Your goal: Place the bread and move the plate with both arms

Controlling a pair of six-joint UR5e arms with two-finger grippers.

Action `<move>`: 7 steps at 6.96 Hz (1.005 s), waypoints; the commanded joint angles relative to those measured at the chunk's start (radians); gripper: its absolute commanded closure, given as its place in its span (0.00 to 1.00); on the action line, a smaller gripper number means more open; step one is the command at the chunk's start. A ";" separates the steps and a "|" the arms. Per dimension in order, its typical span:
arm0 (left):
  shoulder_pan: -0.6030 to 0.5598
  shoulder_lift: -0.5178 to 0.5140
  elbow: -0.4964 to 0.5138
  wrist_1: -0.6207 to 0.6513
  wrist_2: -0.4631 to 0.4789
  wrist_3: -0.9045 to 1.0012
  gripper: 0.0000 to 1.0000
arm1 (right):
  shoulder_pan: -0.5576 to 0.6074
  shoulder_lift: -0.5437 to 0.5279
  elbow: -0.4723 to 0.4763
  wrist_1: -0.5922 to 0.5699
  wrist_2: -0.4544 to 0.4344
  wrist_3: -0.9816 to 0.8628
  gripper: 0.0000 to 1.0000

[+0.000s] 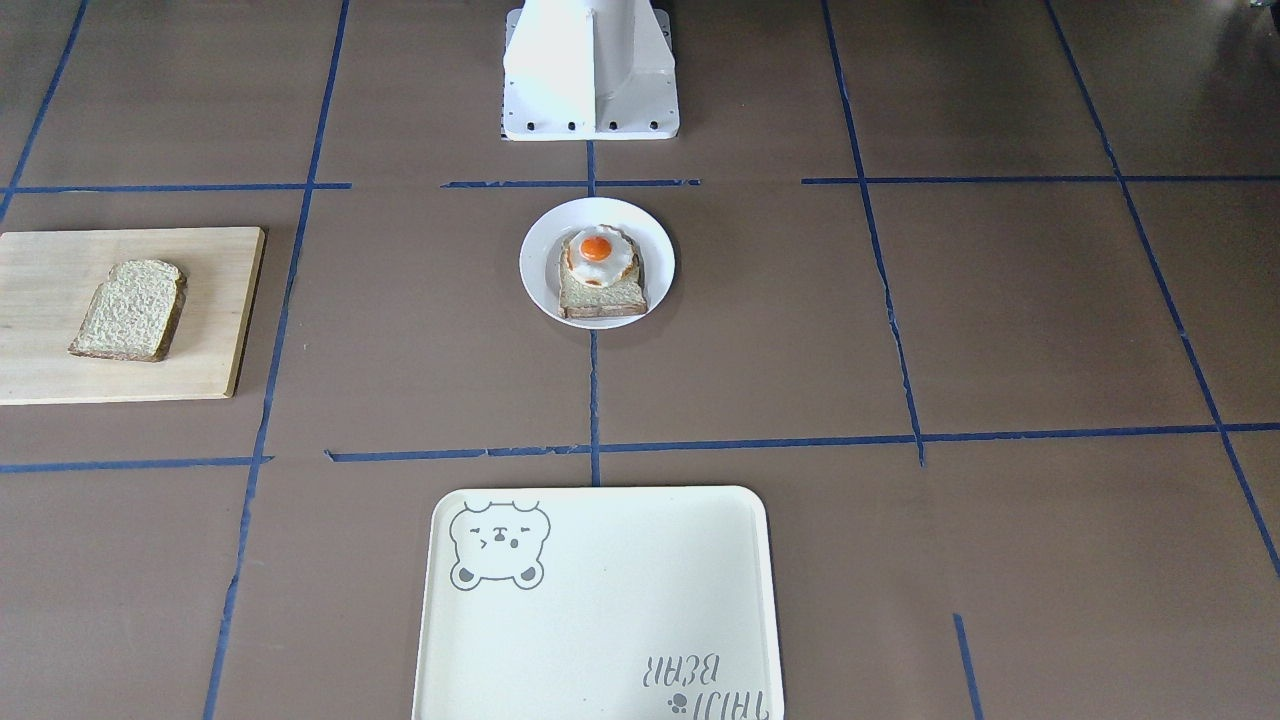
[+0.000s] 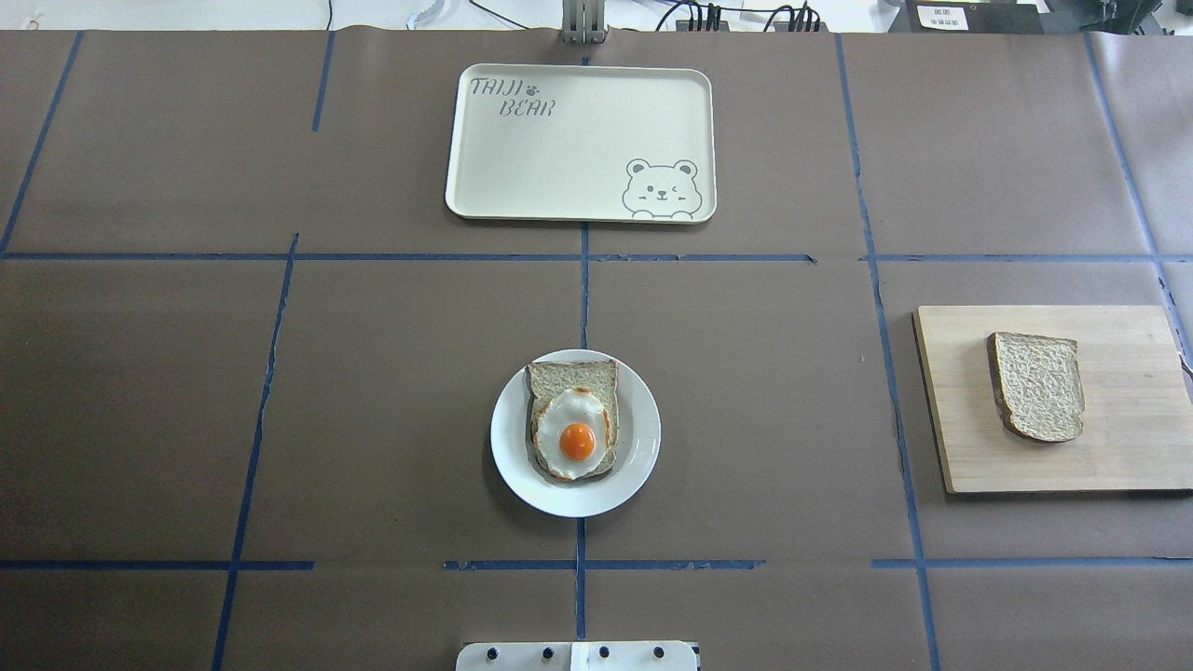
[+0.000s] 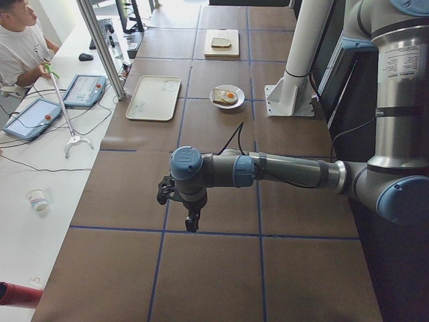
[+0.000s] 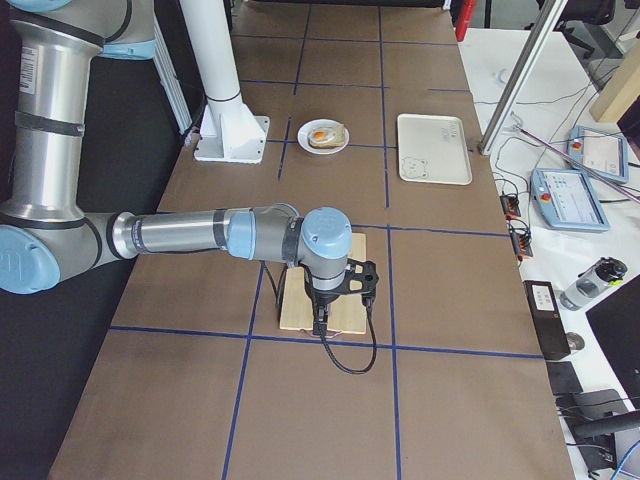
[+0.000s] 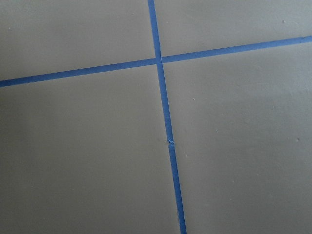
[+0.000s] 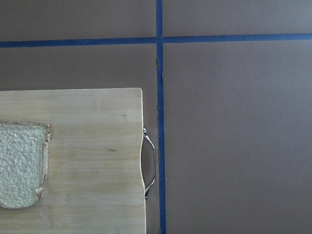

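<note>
The bread [image 1: 130, 310] lies flat on a pale wooden board [image 1: 60, 270] on the robot's right side; it also shows in the overhead view [image 2: 1037, 386] and the right wrist view [image 6: 19, 163]. The plate [image 1: 540, 262] sits mid-table in front of the robot base [image 2: 643, 447] and bears a toast slice with a fried egg [image 2: 573, 433]. My left gripper [image 3: 192, 225] hangs over bare table far to the left. My right gripper [image 4: 319, 325] hangs over the board's outer end. Both show only in side views, so I cannot tell whether they are open or shut.
A cream tray with a bear drawing [image 2: 578, 140] lies at the far side, straight beyond the plate. The board has a metal handle [image 6: 150, 168] on its outer edge. The white robot base [image 1: 590, 70] stands behind the plate. An operator [image 3: 17, 47] sits at a side table.
</note>
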 commanded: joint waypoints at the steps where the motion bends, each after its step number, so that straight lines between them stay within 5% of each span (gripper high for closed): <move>1: 0.006 -0.001 -0.004 -0.005 0.003 -0.001 0.00 | 0.000 -0.002 0.000 0.002 0.003 0.000 0.00; 7: 0.029 -0.001 -0.027 -0.008 -0.003 0.000 0.00 | 0.000 -0.005 -0.006 0.001 0.003 0.000 0.00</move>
